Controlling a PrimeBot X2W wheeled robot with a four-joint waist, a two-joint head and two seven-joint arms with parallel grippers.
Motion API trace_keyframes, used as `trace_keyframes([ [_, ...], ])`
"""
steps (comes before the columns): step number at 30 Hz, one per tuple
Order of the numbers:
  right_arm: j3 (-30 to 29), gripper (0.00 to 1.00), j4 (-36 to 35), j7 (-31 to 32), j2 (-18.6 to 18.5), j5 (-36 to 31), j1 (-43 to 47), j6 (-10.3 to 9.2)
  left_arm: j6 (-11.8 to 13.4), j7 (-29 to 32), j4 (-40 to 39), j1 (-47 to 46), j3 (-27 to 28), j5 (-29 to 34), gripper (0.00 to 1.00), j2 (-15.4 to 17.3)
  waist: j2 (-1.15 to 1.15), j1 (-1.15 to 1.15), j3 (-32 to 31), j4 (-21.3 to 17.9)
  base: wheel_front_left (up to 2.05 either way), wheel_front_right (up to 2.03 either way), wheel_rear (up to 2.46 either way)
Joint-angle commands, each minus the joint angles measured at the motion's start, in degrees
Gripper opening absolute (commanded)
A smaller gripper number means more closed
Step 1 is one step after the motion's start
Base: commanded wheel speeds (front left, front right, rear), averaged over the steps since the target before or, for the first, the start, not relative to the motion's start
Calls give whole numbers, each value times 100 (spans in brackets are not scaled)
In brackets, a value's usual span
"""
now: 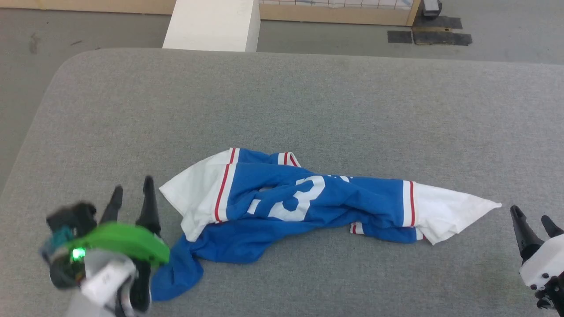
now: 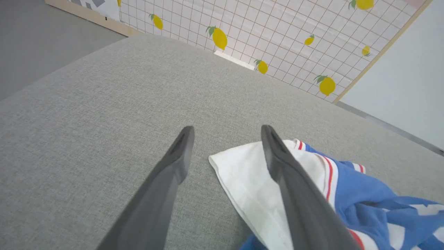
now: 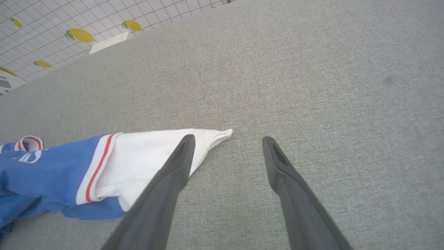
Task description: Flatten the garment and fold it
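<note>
Garment point(image 1: 308, 202) lies crumpled on table point(image 1: 282, 97), sleeves point(image 1: 194, 202) at 9 and 3 o'clock. Left gripper point(image 1: 133, 184) and right gripper point(image 1: 530, 214) both spread wide, empty, near each sleeve. Risk: pinching one layer only, or bunched hem point(image 1: 176, 273) at 7 o'clock dragging, leaving twists.

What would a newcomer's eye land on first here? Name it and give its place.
A crumpled blue jersey with white sleeves and a white number 3 lies bunched across the near middle of the grey table. The left gripper, with a bright green band behind it, stands open beside the jersey's white sleeve on that side. The right gripper stands open just off the tip of the other sleeve, holding nothing.
</note>
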Motion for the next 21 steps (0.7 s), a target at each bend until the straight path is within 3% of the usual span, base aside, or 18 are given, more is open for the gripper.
trace_keyframes([
  [1, 6, 100, -55, -17, 12, 21, -15, -6, 72, 272, 65, -354, -39, 48, 100, 127, 0, 0, 55, 35, 0, 0, 0],
  [7, 64, 100, -136, 52, 13, -18, -107, -6, 196, 2277, 794, -1463, -557, 207, 100, 585, 0, 0, 246, 55, 0, 0, 0],
  [13, 71, 100, -262, 146, 13, -93, -179, -6, 186, 4014, 1531, -2339, -1117, 371, 100, 791, 0, 0, 496, 24, 0, 0, 0],
  [21, 58, 100, -477, 242, 13, -148, -280, -6, 76, 4945, 2251, -2767, -1635, 615, 100, 874, 0, 0, 795, -64, 0, 0, 0],
])
